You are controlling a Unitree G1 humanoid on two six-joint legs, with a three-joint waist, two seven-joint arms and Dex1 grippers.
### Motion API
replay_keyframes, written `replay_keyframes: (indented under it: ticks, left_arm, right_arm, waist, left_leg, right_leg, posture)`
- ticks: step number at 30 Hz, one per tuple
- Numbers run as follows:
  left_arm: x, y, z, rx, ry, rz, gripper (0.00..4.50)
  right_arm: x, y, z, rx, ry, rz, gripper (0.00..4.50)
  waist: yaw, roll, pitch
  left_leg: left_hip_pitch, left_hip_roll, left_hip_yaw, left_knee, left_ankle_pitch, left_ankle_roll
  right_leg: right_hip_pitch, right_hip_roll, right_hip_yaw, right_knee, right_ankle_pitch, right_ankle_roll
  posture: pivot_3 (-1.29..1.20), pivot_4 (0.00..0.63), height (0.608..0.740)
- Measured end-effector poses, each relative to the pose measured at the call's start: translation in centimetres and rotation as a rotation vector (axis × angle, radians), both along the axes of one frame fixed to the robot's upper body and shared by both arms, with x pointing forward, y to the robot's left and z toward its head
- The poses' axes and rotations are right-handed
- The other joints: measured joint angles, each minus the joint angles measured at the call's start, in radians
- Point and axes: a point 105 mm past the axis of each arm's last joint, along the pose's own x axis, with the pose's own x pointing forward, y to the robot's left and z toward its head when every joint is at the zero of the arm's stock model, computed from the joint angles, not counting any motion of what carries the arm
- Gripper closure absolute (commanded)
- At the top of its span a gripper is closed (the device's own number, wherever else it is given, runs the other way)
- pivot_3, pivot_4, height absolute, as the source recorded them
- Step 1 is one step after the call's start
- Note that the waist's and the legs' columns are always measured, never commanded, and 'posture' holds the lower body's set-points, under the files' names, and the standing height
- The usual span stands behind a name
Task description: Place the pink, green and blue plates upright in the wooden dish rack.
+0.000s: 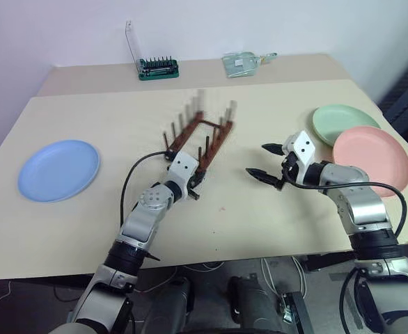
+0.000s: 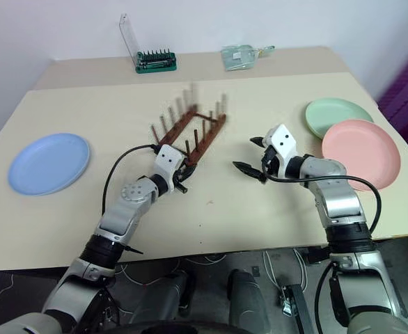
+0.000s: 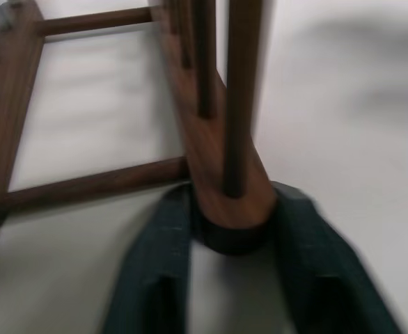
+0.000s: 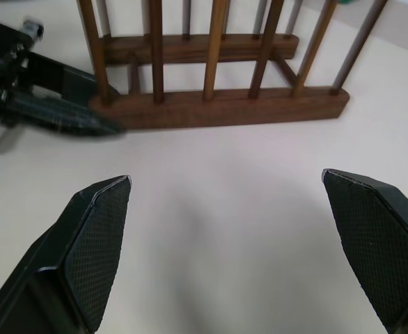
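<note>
From the head, your two eye views look forward and down over the table (image 1: 273,229) from well back, and they share nearly the whole tabletop, with the wooden dish rack (image 1: 200,136) toward 12 o'clock of centre. Your left wrist view sits very close, facing along the left gripper (image 3: 232,236) straight at one rail end of the rack. Your right wrist view looks low across the table between the right gripper (image 4: 235,243) fingers at the rack's long side, so both wrist views share the rack with the head views.

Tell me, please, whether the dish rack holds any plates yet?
Empty. The rack shows bare pegs; the blue plate, green plate and pink plate all lie flat on the table.
</note>
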Motion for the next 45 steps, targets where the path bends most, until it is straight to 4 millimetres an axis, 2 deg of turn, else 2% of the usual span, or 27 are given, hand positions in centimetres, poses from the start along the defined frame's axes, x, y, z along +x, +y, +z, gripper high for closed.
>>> replay_keyframes:
  ticks: [5,8,11,16,21,28,29,30,31,32,35,37,39,41,45]
  left_arm:
    - [-0.4,0.1,0.2,0.093,-0.094,-0.117,3.74]
    - [-0.8,-0.1,0.2,0.114,-0.074,-0.311,3.74]
    - [-0.8,-0.5,0.8,0.096,-0.027,-0.447,3.74]
    - [-1.3,-2.1,0.7,0.112,0.009,-0.647,3.74]
    - [-1.3,-2.2,0.2,0.14,0.024,-0.721,3.74]
    - [-0.8,-2.0,0.1,0.132,0.036,-0.696,0.39]
    - [-0.6,-1.8,0.2,0.133,0.034,-0.684,0.39]
    - [-0.5,-1.5,0.3,0.14,0.03,-0.673,0.34]
    - [-0.6,-1.1,0.3,0.148,0.032,-0.66,0.51]
    - [-0.8,-0.2,0.2,0.146,0.042,-0.636,0.88]
    - [-2.5,2.2,-0.2,0.117,0.098,-0.585,2.34]
    - [-3.4,2.5,-0.1,0.109,0.126,-0.582,3.31]
    - [-4.7,1.7,-0.2,0.089,0.164,-0.605,4.37]
    - [-6.2,0.0,-0.6,0.083,0.19,-0.647,4.37]
    - [-7.4,-3.7,-0.9,0.146,0.129,-0.682,4.37]
  right_arm:
    - [-0.7,-0.8,-0.2,-0.047,-0.006,-0.009,0.0]
    - [-2.1,-2.6,-2.4,-0.155,0.056,-0.029,0.0]
    - [-3.0,-3.3,-4.3,-0.188,0.112,-0.045,0.0]
    - [-3.5,-3.1,-3.7,-0.197,0.072,-0.055,0.0]
    - [-4.1,-3.8,-4.1,-0.203,0.081,-0.093,0.0]
    - [-4.2,-4.0,-4.0,-0.211,0.088,-0.105,0.0]
    - [-4.2,-4.1,-4.0,-0.213,0.088,-0.107,0.0]
    - [-4.2,-4.2,-3.9,-0.215,0.086,-0.11,0.25]
    - [-4.1,-4.4,-3.7,-0.217,0.083,-0.113,0.53]
    - [-4.1,-4.7,-3.4,-0.222,0.08,-0.118,0.87]
    - [-4.3,-6.6,-2.4,-0.266,0.089,-0.141,2.39]
    - [-4.5,-7.1,-2.5,-0.276,0.105,-0.143,3.36]
    - [-4.8,-6.7,-3.4,-0.287,0.136,-0.114,4.46]
    - [-5.0,-6.1,-4.6,-0.316,0.162,-0.094,4.46]
    - [-3.5,-4.7,-4.7,-0.342,0.105,-0.108,4.46]
  waist:
    - [0.0,0.0,0.0]
    - [0.009,0.0,0.0]
    - [0.002,0.0,0.0]
    - [-0.001,0.0,0.001]
    - [0.001,-0.001,0.001]
    - [0.001,-0.001,0.001]
    - [0.001,-0.001,0.001]
    - [0.0,-0.001,0.001]
    - [-0.002,0.0,0.001]
    - [-0.006,0.0,0.001]
    - [-0.012,0.0,0.001]
    - [-0.01,0.0,0.001]
    - [-0.003,0.0,0.0]
    - [0.002,0.0,0.001]
    - [0.0,0.0,0.0]
  left_leg:
    - [0.0,0.0,0.0,-0.001,0.0,0.0]
    - [-0.002,0.0,-0.001,0.001,0.0,0.0]
    - [-0.003,-0.001,0.0,0.001,0.0,0.001]
    - [-0.003,0.0,0.0,0.0,0.0,0.001]
    - [-0.003,0.0,0.0,0.001,0.0,0.001]
    - [-0.003,0.0,0.0,0.001,0.0,0.001]
    - [-0.003,0.0,0.0,0.001,0.0,0.001]
    - [-0.003,0.0,0.0,0.001,0.0,0.001]
    - [-0.003,0.0,0.0,0.0,0.0,0.001]
    - [-0.003,0.0,0.0,0.0,0.0,0.001]
    - [-0.002,0.0,0.0,-0.001,-0.001,0.001]
    - [-0.002,0.0,-0.001,0.0,-0.001,0.001]
    - [-0.002,0.0,0.0,0.001,-0.001,0.001]
    - [-0.002,0.0,0.0,0.001,-0.001,0.001]
    - [-0.001,0.0,0.0,0.002,-0.001,0.001]
  right_leg:
    - [-0.001,-0.001,0.0,0.0,0.0,0.0]
    - [-0.001,-0.001,-0.002,-0.001,0.0,0.0]
    - [-0.001,-0.001,-0.001,-0.002,0.0,0.0]
    - [-0.002,-0.001,-0.001,-0.001,0.0,0.0]
    - [-0.002,-0.001,-0.001,-0.001,0.0,0.0]
    - [-0.002,-0.001,-0.001,-0.001,0.0,0.001]
    - [-0.002,-0.001,-0.001,-0.001,0.0,0.001]
    - [-0.002,-0.001,-0.001,-0.001,0.0,0.001]
    - [-0.002,-0.001,-0.001,-0.001,0.0,0.001]
    - [-0.002,-0.001,0.0,-0.001,0.0,0.001]
    - [-0.002,-0.001,0.0,0.0,0.0,0.001]
    - [-0.002,-0.001,0.0,0.0,0.0,0.001]
    - [-0.001,-0.001,0.0,0.0,-0.001,0.0]
    - [0.0,-0.002,0.0,-0.001,-0.001,0.001]
    - [0.0,-0.002,0.001,-0.001,-0.001,0.0]
  posture:
    - [0.0,0.15,0.74]
    - [0.0,0.15,0.74]
    - [0.0,0.15,0.74]
    - [0.0,0.15,0.74]
    - [0.0,0.15,0.74]
    - [0.0,0.15,0.74]
    - [0.0,0.15,0.74]
    - [0.0,0.15,0.74]
    - [0.0,0.15,0.74]
    - [0.0,0.15,0.74]
    - [0.0,0.15,0.74]
    - [0.0,0.15,0.74]
    - [0.0,0.15,0.74]
    - [0.0,0.15,0.74]
    - [0.0,0.15,0.74]
